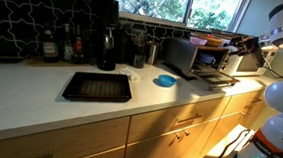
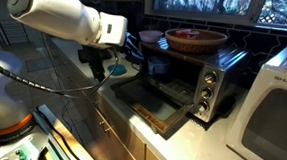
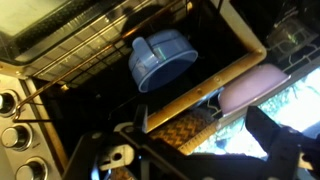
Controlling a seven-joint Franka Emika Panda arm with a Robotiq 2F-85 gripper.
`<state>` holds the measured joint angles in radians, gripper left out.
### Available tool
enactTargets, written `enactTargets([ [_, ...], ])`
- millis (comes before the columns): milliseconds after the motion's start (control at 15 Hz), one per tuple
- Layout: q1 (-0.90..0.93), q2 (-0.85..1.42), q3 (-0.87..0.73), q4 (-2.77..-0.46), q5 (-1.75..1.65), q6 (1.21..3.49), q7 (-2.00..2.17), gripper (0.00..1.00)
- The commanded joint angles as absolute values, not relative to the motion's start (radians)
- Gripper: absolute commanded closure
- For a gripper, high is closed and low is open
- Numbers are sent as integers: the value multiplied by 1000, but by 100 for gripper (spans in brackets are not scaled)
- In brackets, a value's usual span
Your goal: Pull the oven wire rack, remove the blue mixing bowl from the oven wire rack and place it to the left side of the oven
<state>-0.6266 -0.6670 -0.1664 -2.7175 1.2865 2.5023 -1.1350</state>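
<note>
The silver toaster oven [image 2: 189, 78] stands on the counter with its dark glass door [image 2: 154, 103] folded down open; it also shows in an exterior view [image 1: 205, 58]. In the wrist view the blue mixing bowl [image 3: 160, 60] lies against a dark surface beside the silvery oven wire rack [image 3: 70, 50]. I cannot tell whether it rests on the rack. My gripper [image 3: 200, 128] is open and empty, a short way in front of the bowl. It hovers over the open door in both exterior views [image 2: 96, 65] [image 1: 246, 43].
A black baking tray [image 1: 96, 86] and a flat light-blue dish [image 1: 164, 81] lie on the white counter to the oven's left. Bottles [image 1: 106, 48] stand at the back wall. A brown bowl [image 2: 194, 38] sits on the oven. A pale microwave [image 2: 267, 113] stands beside it.
</note>
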Motion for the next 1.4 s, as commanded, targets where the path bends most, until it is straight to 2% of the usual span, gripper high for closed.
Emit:
enactTargets([
  [0,-569,-646,-180,-2709,1046,2503,-1062,0],
  [133,-552,-633,-192,-2708,882,2512,-1014,0],
  [200,-623,-615,-133,-2697,854,2466,-1030,0],
  [267,-547,-615,-202,-2696,737,2491,-987,0],
  [600,-448,-582,-260,-2654,392,2489,-839,0],
  [867,-341,-559,-336,-2610,265,2479,-810,0],
  [1333,-207,-495,-445,-2554,258,2492,-851,0],
])
